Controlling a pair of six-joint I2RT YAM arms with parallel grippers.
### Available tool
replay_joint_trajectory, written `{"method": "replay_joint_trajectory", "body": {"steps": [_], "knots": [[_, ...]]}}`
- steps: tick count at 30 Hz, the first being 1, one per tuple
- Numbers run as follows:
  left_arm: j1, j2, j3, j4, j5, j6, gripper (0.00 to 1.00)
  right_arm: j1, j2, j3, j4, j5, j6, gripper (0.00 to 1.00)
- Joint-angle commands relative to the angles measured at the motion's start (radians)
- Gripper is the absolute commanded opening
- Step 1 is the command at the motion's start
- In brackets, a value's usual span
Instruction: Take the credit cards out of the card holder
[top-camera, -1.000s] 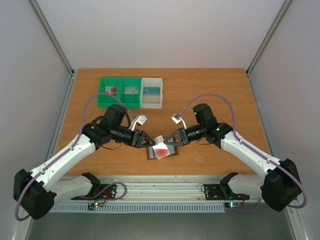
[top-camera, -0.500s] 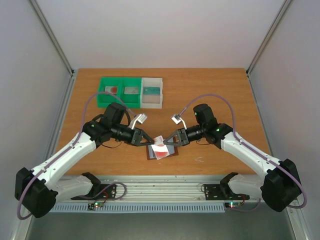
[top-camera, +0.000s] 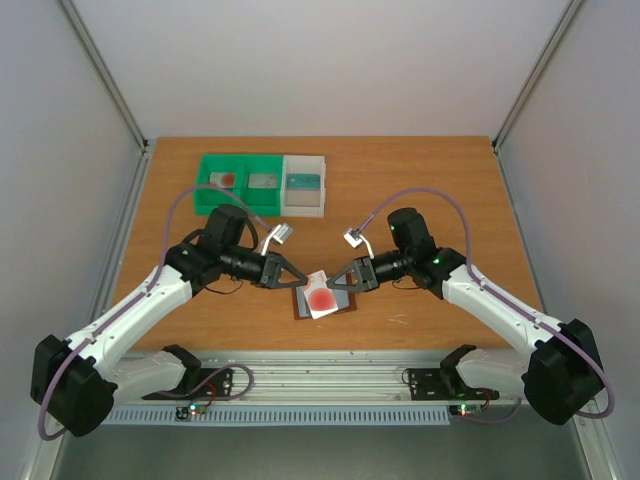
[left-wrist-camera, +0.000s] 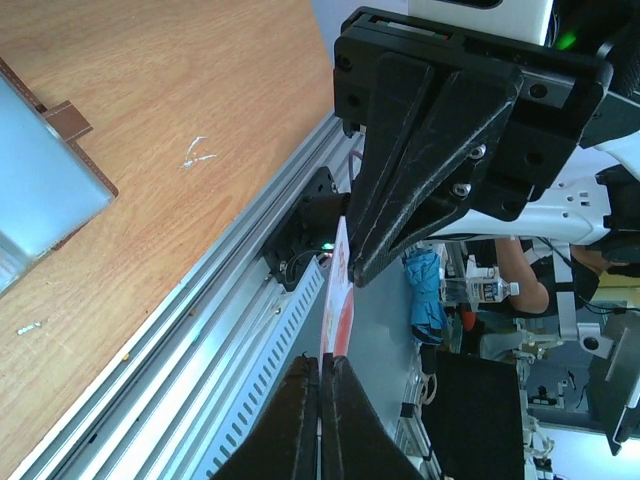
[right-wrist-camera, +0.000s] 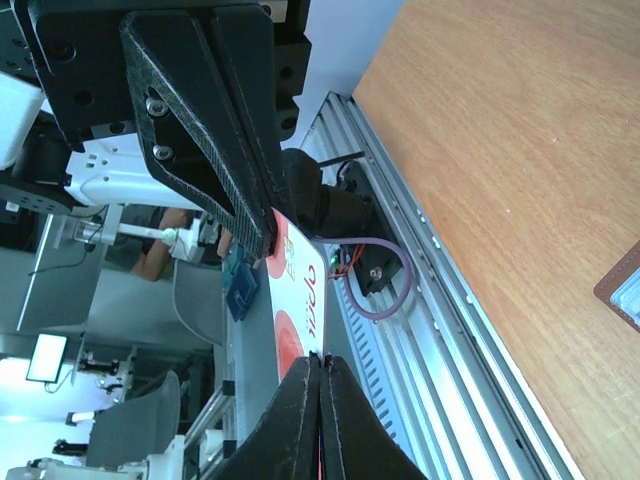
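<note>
A white credit card with red circles (top-camera: 320, 299) hangs over the table between my two grippers. My left gripper (top-camera: 303, 284) is shut on one edge of it, and my right gripper (top-camera: 327, 284) is shut on the opposite edge. In the left wrist view the card (left-wrist-camera: 338, 305) shows edge-on above my shut left gripper (left-wrist-camera: 322, 372). In the right wrist view its printed face (right-wrist-camera: 298, 300) rises from my shut right gripper (right-wrist-camera: 320, 365). The brown card holder (top-camera: 349, 301) lies open on the table under the card, its blue-grey lining (left-wrist-camera: 40, 190) facing up.
Two joined green bins (top-camera: 238, 182) and a white bin (top-camera: 304, 185) stand at the back left, each with small items inside. The metal rail (top-camera: 330, 385) runs along the table's near edge.
My left gripper's fingers have closed onto the card's edge. The card now lies flatter, its red circle facing up. My right gripper has kept its grip and place.
</note>
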Motion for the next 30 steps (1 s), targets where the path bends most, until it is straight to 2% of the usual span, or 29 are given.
{"method": "replay_joint_trajectory", "body": {"steps": [1,3,6,13,15,16,24,30], "knots": [[0.017,0.0,-0.015,0.057,0.016,-0.018,0.0,0.006,-0.019,-0.003,0.012,0.014,0.037,0.02],[0.022,0.0,-0.019,0.059,0.008,-0.023,0.01,0.006,-0.023,-0.001,0.013,0.035,0.049,0.08],[0.03,-0.001,-0.022,0.063,-0.012,-0.033,0.0,0.006,-0.03,-0.002,0.024,0.06,0.075,0.23],[0.05,-0.031,0.007,-0.005,-0.148,-0.025,0.0,0.005,-0.055,-0.001,0.024,0.155,0.121,0.71],[0.058,-0.039,0.035,-0.056,-0.216,-0.004,0.0,0.004,-0.061,0.006,0.003,0.181,0.115,0.91],[0.061,-0.042,0.051,-0.082,-0.258,0.005,0.0,0.004,-0.063,0.01,-0.006,0.195,0.111,0.97],[0.094,-0.048,0.134,-0.144,-0.631,0.016,0.0,0.003,-0.087,0.028,-0.057,0.287,0.091,0.98],[0.142,-0.004,0.171,-0.094,-0.796,0.025,0.0,0.003,-0.077,0.038,-0.086,0.297,0.078,0.98]]}}
